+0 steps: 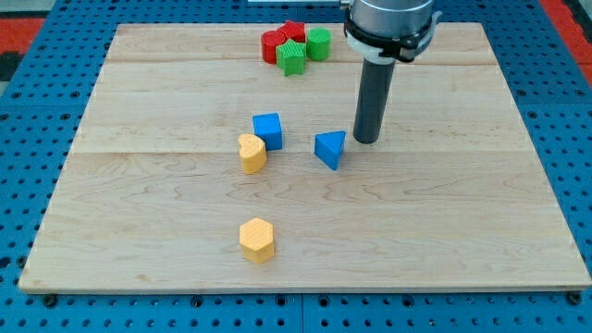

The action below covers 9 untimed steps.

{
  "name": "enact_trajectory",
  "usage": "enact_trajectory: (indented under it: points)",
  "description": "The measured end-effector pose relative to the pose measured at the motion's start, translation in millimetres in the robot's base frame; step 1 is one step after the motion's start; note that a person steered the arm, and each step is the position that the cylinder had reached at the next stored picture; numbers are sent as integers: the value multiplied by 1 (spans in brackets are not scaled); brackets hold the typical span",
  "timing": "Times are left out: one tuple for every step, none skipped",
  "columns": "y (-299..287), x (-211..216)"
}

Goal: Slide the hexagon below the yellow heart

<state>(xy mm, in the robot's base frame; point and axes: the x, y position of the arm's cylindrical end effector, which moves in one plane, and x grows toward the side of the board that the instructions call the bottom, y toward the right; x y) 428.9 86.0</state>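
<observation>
The hexagon [256, 240], yellow, sits low on the board [462, 231], near the view's bottom edge and a little left of centre. The heart [251, 153], also yellow, lies straight above it towards the view's top, with bare wood between them. So the hexagon looks to be below the heart already, roughly in line; what may remain is closing the gap.

Touching or just beside the heart's upper right is a blue cube [267, 130]. Right of that lies a blue triangle [330, 148]. My tip [367, 141] stands just right of the triangle, seemingly apart from it, and well away from the hexagon. There is no pincer on this rod, so nothing opens or closes.

I judge the step in hand to be the approach: the tip must go round the blue blocks and reach the hexagon's far side before any nudge.

At the view's top, red [277, 41] and green [305, 50] blocks crowd together; their shapes are hard to make out. The arm's upper part is cut off.
</observation>
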Motion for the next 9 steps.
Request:
enact_trajectory:
  points:
    - [-9, 13]
    - [-70, 20]
    - [-87, 20]
    - [-8, 79]
    - [-18, 171]
    - [-78, 188]
    - [-130, 151]
    - [-136, 151]
    - [-163, 149]
